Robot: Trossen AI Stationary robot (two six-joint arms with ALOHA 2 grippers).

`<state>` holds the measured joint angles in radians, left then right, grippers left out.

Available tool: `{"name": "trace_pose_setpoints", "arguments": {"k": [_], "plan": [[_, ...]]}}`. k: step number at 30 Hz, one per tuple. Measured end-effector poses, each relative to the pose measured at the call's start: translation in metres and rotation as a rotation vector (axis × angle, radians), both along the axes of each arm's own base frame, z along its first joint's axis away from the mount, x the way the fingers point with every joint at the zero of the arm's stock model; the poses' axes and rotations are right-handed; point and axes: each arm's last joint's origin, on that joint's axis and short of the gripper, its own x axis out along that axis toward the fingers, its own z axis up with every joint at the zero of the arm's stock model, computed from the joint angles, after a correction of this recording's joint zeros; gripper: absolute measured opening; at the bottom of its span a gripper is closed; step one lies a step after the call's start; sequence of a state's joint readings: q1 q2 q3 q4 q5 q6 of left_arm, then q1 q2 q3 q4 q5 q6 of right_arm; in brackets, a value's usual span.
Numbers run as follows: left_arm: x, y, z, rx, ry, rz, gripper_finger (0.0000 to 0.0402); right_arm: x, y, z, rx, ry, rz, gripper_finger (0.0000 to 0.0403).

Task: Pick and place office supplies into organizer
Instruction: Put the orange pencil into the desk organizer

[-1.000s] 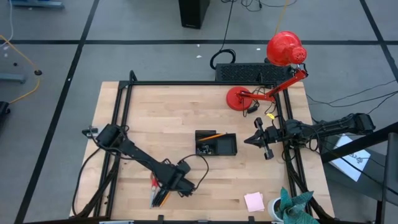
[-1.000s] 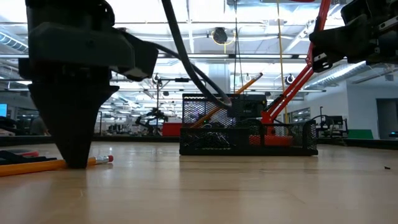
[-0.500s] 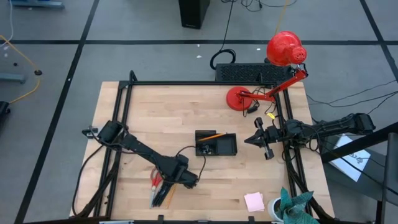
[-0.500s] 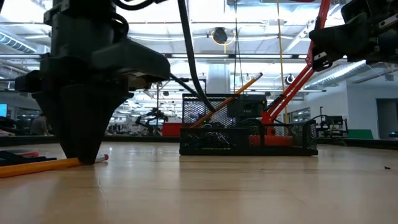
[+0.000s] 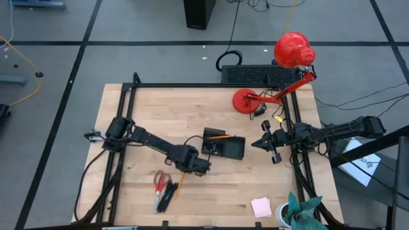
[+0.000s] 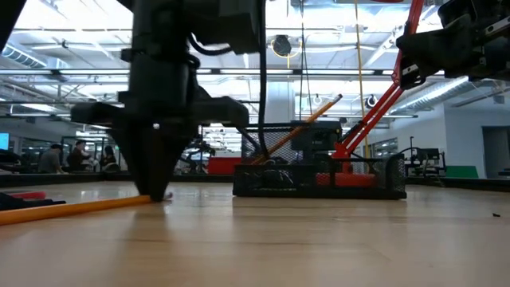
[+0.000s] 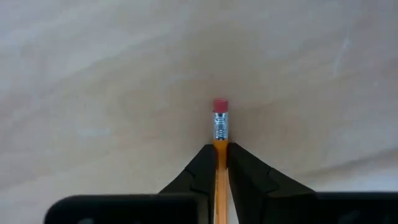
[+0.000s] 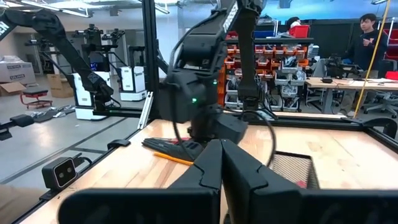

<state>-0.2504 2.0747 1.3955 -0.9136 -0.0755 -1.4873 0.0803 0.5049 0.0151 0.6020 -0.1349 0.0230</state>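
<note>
My left gripper (image 5: 192,165) points down just near-left of the black organizer (image 5: 238,155) and is shut on an orange pencil (image 6: 80,207). The pencil trails back toward red-handled scissors (image 5: 158,181) and black pens (image 5: 165,197), which lie on the table. Another orange pencil (image 5: 220,136) leans in the organizer. A pink sticky-note pad (image 5: 261,206) lies flat near the front right. My right gripper (image 5: 266,144) hangs shut at the table's right side, above the tabletop. My left gripper pinches the pencil just behind its metal ferrule (image 7: 221,147) between the two fingertips (image 7: 202,168). The pink eraser (image 7: 221,105) sticks out past them. The fingers come from above, pointing down, across the pencil. The rest of the pencil runs low along the table (image 6: 48,211).
A red desk lamp stands with its round base (image 5: 245,100) at the far right, its arm reaching over the right edge. A teal-leaved plant in a white pot sits at the front right corner. Black frame rails (image 5: 124,108) run along the table's left, far and right sides.
My left gripper has shut on the pencil's eraser end and gone toward the far right, up to the organizer, rolling its wrist. The pencil's eraser end has swung along with it while its other end stayed by the pens. The organizer has turned slightly.
</note>
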Motion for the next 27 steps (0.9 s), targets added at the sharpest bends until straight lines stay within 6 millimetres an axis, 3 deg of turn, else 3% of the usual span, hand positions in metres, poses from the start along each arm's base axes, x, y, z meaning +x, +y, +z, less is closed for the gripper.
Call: {"name": "trace_pose_setpoints", "arguments": {"k": [10, 18, 27], "plan": [[0.0, -0.004, 0.0, -0.009, -0.01, -0.102, 0.0066, 0.0, 0.0, 0.001, 0.001, -0.015, 0.0, 0.0], [0.002, -0.013, -0.019, -0.028, 0.044, -0.186, 0.0013, 0.0, 0.0, 0.001, 0.004, -0.015, 0.001, 0.0], [0.001, -0.021, -0.019, 0.014, 0.032, -0.233, 0.0006, 0.0, 0.0, 0.002, 0.004, -0.017, 0.001, 0.0]]}}
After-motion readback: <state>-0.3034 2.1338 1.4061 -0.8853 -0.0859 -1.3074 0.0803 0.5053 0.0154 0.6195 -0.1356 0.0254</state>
